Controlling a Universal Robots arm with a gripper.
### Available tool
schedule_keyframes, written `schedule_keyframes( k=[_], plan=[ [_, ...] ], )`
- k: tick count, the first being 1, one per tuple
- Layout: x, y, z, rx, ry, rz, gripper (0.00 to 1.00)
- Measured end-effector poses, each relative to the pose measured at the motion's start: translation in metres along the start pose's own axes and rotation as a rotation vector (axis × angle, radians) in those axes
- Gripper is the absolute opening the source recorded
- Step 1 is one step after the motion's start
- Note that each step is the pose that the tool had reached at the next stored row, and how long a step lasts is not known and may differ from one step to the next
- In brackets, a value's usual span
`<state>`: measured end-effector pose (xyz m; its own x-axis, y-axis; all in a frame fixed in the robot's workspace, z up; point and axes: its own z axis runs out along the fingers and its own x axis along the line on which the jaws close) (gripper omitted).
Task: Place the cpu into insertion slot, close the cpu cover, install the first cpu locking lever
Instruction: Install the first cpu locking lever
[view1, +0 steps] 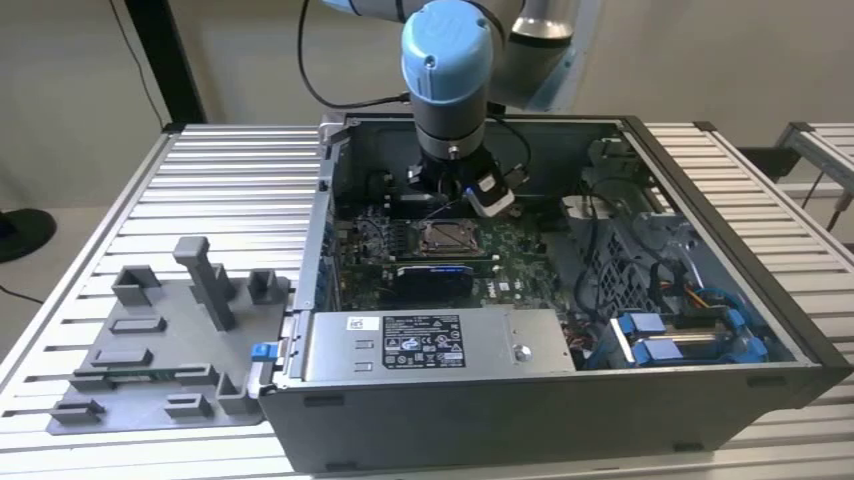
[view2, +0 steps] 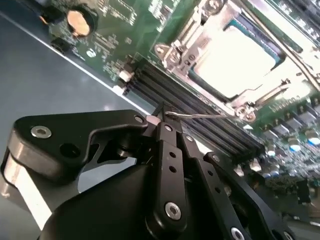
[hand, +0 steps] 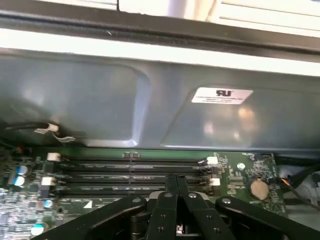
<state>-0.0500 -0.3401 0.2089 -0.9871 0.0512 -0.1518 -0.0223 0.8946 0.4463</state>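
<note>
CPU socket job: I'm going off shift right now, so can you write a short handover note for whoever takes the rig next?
Gripper: jaws together inside the computer case, tips at the free end of the locking lever; a real pinch cannot be confirmed.
The cpu sits in place with the cpu cover lowered around it.
Done: cpu placed, cover closed.
Left: the first lever, which does not look latched.

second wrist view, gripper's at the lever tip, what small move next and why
Probably a short, slow push on the thin locking lever, toward the latch on the socket rim. The gripper looks closed at the lever's free end, the cpu cover already lies flat over the cpu, and the lever seems unlatched.
</note>
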Motion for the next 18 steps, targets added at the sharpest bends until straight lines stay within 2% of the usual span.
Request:
schedule_keyframes(
  k=[6,9,12,16,18],
  plan=[
    [0.0084,0.0025,-0.0022,0.0016,0.0437,0.022,0.00],
    [0.0139,0.0042,-0.0025,0.0025,0.0576,0.029,0.00],
    [0.0219,0.0057,-0.0031,0.0029,0.0640,0.032,0.00],
    [0.0363,0.0057,-0.0056,0.0027,0.0640,0.032,0.00],
    [0.0421,0.0035,-0.0077,0.0027,0.0638,0.032,0.00]
  ],
)
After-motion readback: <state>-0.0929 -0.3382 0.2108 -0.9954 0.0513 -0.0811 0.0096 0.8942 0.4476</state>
